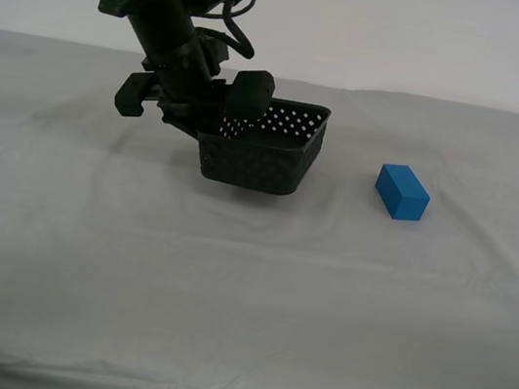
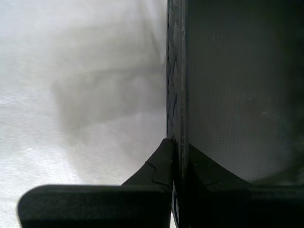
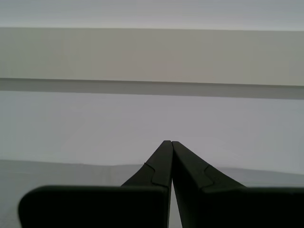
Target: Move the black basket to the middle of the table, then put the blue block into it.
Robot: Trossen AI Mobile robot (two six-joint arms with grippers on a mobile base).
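Where basket (image 1: 265, 146) hides hand (image 2: 176, 142) — blur

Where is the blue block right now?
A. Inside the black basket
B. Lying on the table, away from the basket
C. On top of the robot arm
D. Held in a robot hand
B. The blue block lies on the table, off toward the exterior view's right of the black basket, with bare cloth between them.
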